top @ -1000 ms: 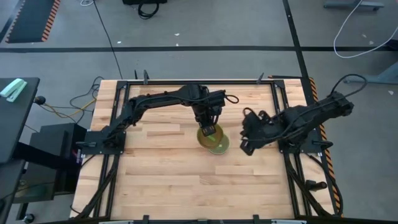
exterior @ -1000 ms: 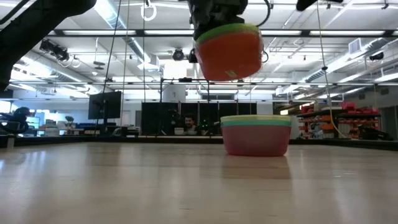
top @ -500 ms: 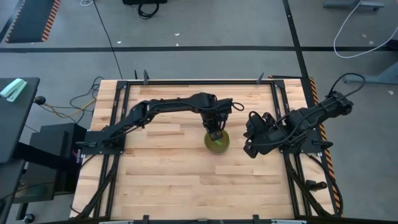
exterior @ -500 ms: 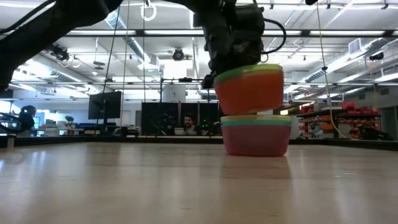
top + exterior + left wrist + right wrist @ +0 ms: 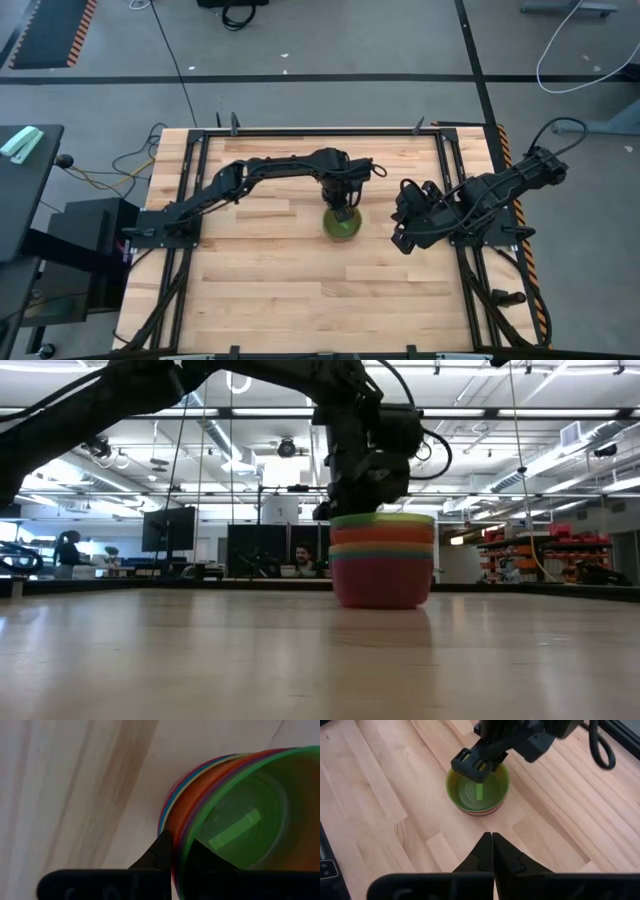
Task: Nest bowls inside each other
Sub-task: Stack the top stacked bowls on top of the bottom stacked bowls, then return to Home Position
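Note:
The bowls stand as one nested stack (image 5: 340,226) at the table's middle, its base on the wood. In the low view the stack (image 5: 382,560) shows green on top, then orange, a blue-green band and pink-red at the bottom; other colours are hidden inside. My left gripper (image 5: 342,208) is above the stack's far rim, shut on it. In the right wrist view the stack (image 5: 477,795) lies ahead with my left gripper (image 5: 472,762) over it. My right gripper (image 5: 492,837) is shut, off to the stack's right (image 5: 405,232), touching nothing. My left gripper (image 5: 177,852) holds the stack by the rims on its far side (image 5: 176,832). One finger (image 5: 200,856) is inside the green top bowl and the other finger (image 5: 162,851) is outside, with several rims between them. It comes from above, pointing down. The stack rests upright on the table.
Bare wooden table (image 5: 260,280) lies on all sides of the stack. A black metal frame (image 5: 195,190) borders the table, with the arm bases at its left and right edges. Beyond the table is a room with shelves and monitors (image 5: 170,530).
My left gripper has carried the green and orange bowls down into the stack that stood on the table. The bowls were lifted clear before and now sit nested in it. The whole stack has shifted a little toward the table's left.

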